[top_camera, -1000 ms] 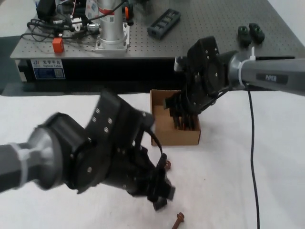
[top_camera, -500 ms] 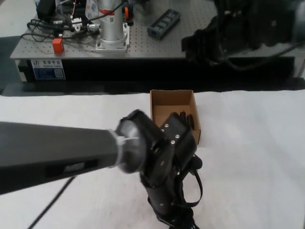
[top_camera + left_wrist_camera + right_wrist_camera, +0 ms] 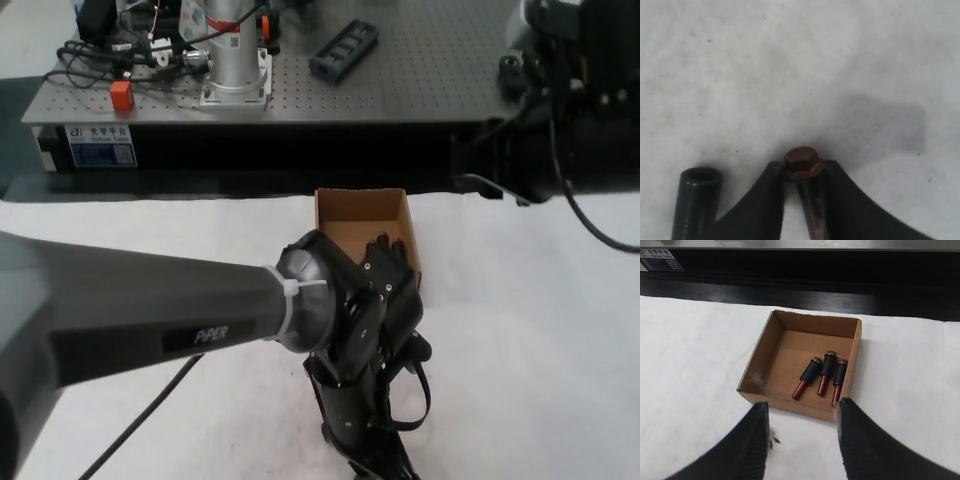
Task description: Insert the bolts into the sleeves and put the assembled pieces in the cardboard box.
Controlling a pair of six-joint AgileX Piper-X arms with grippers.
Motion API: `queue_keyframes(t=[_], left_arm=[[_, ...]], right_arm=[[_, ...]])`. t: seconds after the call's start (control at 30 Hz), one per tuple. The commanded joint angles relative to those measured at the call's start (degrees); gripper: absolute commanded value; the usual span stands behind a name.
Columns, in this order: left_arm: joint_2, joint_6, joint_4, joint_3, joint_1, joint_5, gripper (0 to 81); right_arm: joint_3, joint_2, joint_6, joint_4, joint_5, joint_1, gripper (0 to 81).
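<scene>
I see the white-clothed bench [image 3: 520, 330], with my grey-and-black left arm [image 3: 150, 320] stretched across it in front of the open brown cardboard box [image 3: 815, 322]. My right hand [image 3: 801, 415] is spread wide and holds nothing. My left hand [image 3: 804, 170] is low over the cloth. 3 assembled pieces [image 3: 822, 372], black sleeves on copper-red bolts, lie side by side in the box. 1 loose black tubular sleeve [image 3: 697, 192] sits just beside the left hand, which pinches a brown hex-headed bolt [image 3: 802, 161] below its head.
</scene>
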Motion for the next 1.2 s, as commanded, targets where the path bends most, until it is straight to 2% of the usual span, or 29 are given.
queue_keyframes(t=[0.0, 0.03, 0.07, 0.27, 0.37, 0.43, 0.57, 0.77, 1.03, 1.1, 1.17], left_arm=[[0.64, 0.88, 1.31, -0.32, -0.29, 0.89, 5.2], [0.64, 0.88, 1.61, -0.32, -0.29, 0.89, 1.1], [0.5, 0.88, 1.91, -0.46, -0.29, 0.89, 0.5], [-4.23, -0.5, 5.47, -0.46, 0.2, -0.23, 0.6], [-8.3, 2.53, 10.98, -0.14, 0.84, -5.25, 0.6], [-10.62, 4.14, 12.13, 1.89, 1.5, -7.82, 0.6], [-13.14, 4.37, 11.71, 8.56, 3.55, -8.43, 0.6], [-14.4, 2.83, 8.34, 19.12, 6.4, -10.25, 0.6], [-15.25, 1.03, 6.66, 22.4, 8.35, -9.64, 0.2], [-15.25, 0.1, 6.66, 22.4, 8.32, -7.88, 4.5], [-15.25, -2.18, 6.66, 22.4, 8.32, -5.61, 14.9]], right_arm=[[5.21, -7.8, 0.96, -0.23, -0.09, -0.28, 32.9], [5.73, -8.69, 1.09, 0.1, -0.09, -0.28, 32.9], [6.02, -9.55, 1.08, 0.85, -0.09, -0.28, 32.9], [7.11, -12.44, 0.66, 9.58, -0.51, -0.13, 32.9], [7.43, -12.62, 0.67, 15.28, -1.18, -0.13, 32.9], [8.19, -12.62, 0.67, 16.33, -3.39, -0.13, 32.9], [10.22, -12.78, 0.67, 16.58, -4.36, 0.07, 32.9], [12.32, -12.78, 0.67, 16.81, -4.36, 3.47, 32.9], [13.03, -12.78, 0.92, 15.67, -3.91, 7.92, 32.9], [13.03, -12.78, 1.4, 15.47, -3.91, 8.39, 32.9], [13.03, -12.78, 2.11, 15.31, -3.91, 8.56, 32.9]])
